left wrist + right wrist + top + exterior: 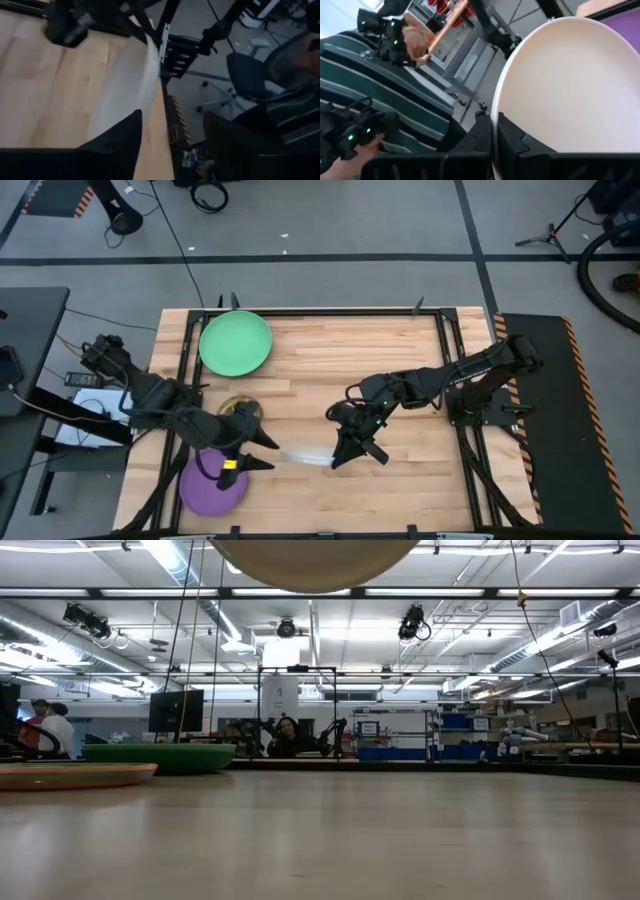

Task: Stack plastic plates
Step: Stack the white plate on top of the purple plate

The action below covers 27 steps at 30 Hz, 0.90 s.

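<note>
A: White plate hangs tilted above mid-table, between the grippers. Left gripper, over the purple plate, has fingers spread just short of one edge.

B: Right gripper?

A: Clamped on the opposite rim. If it lets go before the left closes, I judge the plate drops and misses the stack.

The wooden table carries a green plate at its far left, a purple plate near left, and an amber plate between.
</note>
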Tool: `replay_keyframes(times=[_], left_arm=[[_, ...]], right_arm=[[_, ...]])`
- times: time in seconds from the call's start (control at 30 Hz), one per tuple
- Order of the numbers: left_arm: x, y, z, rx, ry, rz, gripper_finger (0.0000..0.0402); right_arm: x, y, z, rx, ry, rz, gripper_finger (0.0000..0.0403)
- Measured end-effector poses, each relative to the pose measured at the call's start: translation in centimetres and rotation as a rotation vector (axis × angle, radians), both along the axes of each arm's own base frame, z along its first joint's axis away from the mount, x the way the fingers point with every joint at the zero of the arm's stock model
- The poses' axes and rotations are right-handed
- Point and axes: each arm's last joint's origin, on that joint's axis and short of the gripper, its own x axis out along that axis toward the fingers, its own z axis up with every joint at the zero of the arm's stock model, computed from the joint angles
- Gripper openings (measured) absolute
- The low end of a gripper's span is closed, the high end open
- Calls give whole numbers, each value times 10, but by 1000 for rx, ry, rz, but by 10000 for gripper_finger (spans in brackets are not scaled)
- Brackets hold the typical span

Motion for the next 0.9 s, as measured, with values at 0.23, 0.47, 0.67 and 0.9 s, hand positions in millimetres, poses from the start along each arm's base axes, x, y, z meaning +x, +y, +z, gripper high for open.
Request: replay_keyframes(times=[0.23,0.47,0.67,0.9], left_arm=[[9,-9,-12,219,-19,-8,297],[27,-21,-25,400,-59,-85,315],[39,-24,-40,483,-23,-55,315],[51,-20,-49,484,13,-8,281]], right_arm=[[1,-3,0,-10,-16,-5,13],[1,-3,2,-6,-29,-2,13],[3,-3,5,-1,-72,-26,13],[2,-2,7,6,-84,-16,13]])
